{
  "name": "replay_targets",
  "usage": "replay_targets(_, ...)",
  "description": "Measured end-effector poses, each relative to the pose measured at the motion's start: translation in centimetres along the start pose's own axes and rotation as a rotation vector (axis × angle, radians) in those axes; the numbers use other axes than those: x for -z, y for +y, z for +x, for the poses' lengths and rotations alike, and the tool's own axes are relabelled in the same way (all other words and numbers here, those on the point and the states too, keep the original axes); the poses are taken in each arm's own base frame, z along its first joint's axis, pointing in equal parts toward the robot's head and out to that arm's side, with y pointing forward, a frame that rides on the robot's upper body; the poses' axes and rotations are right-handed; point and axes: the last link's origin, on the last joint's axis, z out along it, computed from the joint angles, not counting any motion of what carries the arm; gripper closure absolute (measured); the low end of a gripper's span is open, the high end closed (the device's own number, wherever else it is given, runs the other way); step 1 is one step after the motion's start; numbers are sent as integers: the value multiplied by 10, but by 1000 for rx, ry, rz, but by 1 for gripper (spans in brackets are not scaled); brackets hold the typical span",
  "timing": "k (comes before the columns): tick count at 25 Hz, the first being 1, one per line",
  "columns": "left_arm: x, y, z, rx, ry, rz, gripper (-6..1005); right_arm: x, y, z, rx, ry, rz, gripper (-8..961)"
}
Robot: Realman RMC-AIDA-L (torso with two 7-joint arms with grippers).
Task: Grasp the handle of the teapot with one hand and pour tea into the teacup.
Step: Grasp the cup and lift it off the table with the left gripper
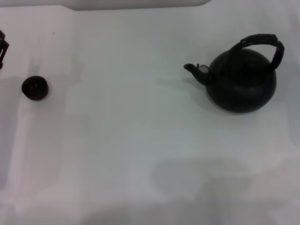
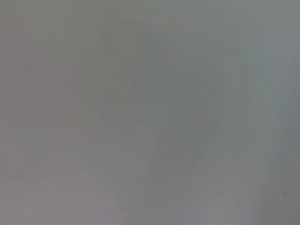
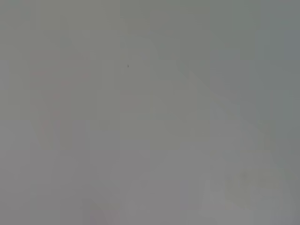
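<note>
The matte-black teapot stands upright on the white table at the right in the head view. Its short spout with a pale spot points left, toward the teacup. The ribbed black handle arches over its top. The tiny dark teacup sits far to the left, upright, well apart from the teapot. A sliver of my left gripper shows at the left edge, behind and left of the teacup and not touching it. My right gripper is out of view. Both wrist views show only blank pale surface.
The white table spans the whole head view. A pale raised edge runs along the back. Nothing else lies between the teacup and the teapot.
</note>
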Motion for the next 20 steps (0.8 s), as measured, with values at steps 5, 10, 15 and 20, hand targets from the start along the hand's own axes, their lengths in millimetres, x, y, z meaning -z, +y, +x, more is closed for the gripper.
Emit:
replay_targets(5,0,1,0,-1,-1,-4,139,0,0,0,0,0,0,133)
replay_targets(10,0,2,-1,-2,-2,-7,138,0,0,0,0,0,0,133)
replay_targets(15,0,3,-1,-3,-5,-13,138,0,0,0,0,0,0,133)
replay_targets(20,5,6,-6,-16,-27,-43,139,-2,0,-1,2,3,1,132)
